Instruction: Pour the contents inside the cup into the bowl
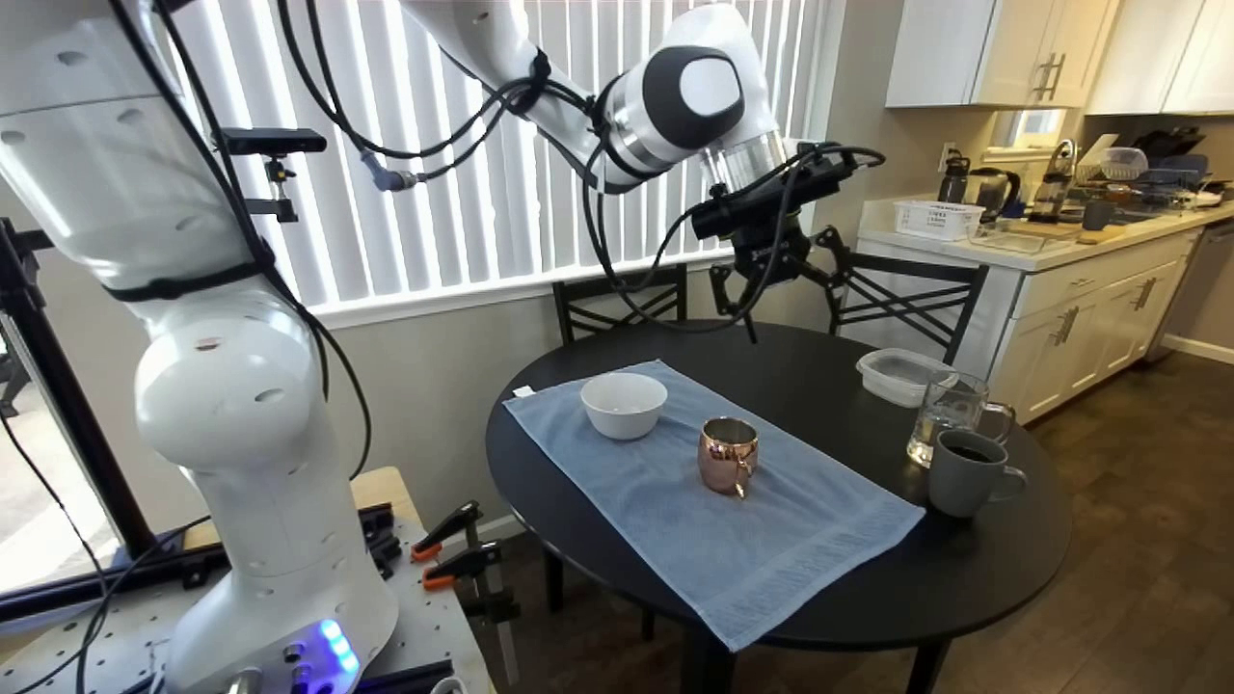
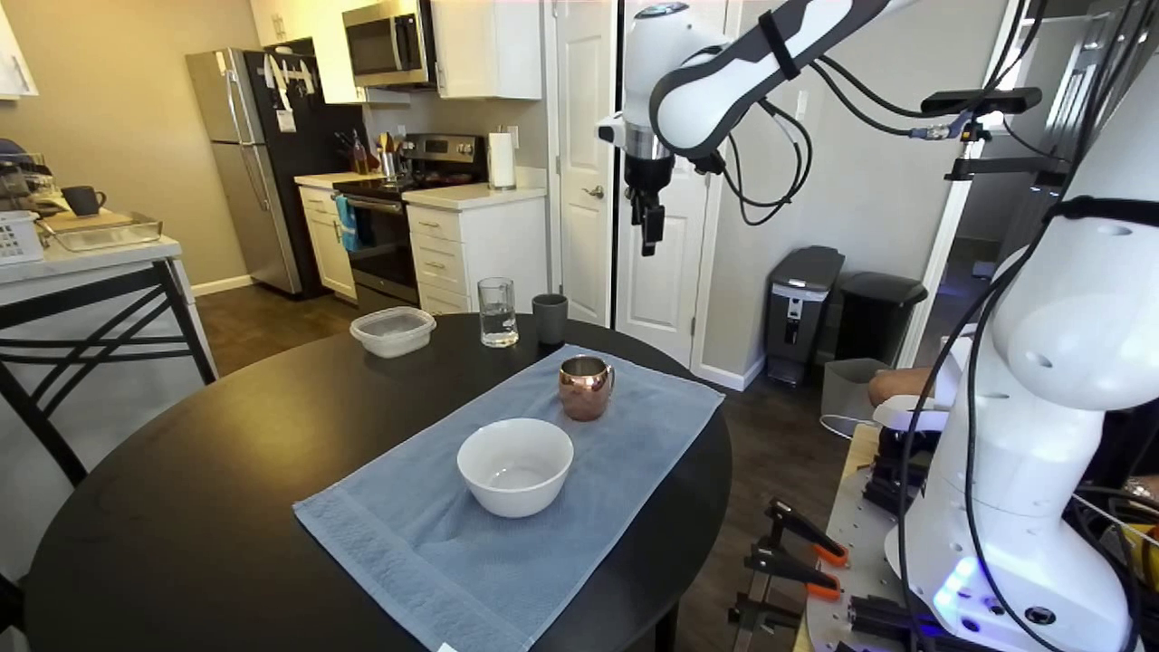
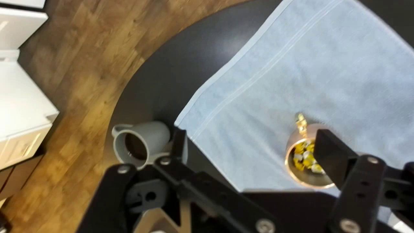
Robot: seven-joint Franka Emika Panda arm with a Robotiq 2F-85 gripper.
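Currently, your gripper (image 3: 252, 144) hangs above the round table (image 1: 800, 376) with its two fingers (image 3: 331, 152) spread wide apart. In an exterior view, you see the cup (image 1: 723, 465) well below the gripper, close to six o'clock from it, standing upright on the blue towel (image 1: 617, 482) with its handle toward five o'clock. The wrist view puts it between three and four o'clock from the middle of the gap, and the finger on that side hides part of its rim from you. Yellow and whitish pieces (image 3: 305, 158) lie inside the cup; with this blur, you cannot quite make out what they are.

In an exterior view, your bowl (image 1: 623, 409) also stands upright on the towel, near the cup but apart from it, at ten o'clock from it. Off the towel, at three o'clock from the cup, you have a grey mug (image 1: 964, 479), just beside a glass mug (image 1: 940, 410); a clear plastic container (image 1: 897, 383) sits at two o'clock. In the wrist view, you find the grey mug at nine o'clock from the gap, past the other finger, its opening toward the camera and dark inside. Your arm (image 1: 665, 92) reaches in from ten o'clock in an exterior view, well apart from the cup.
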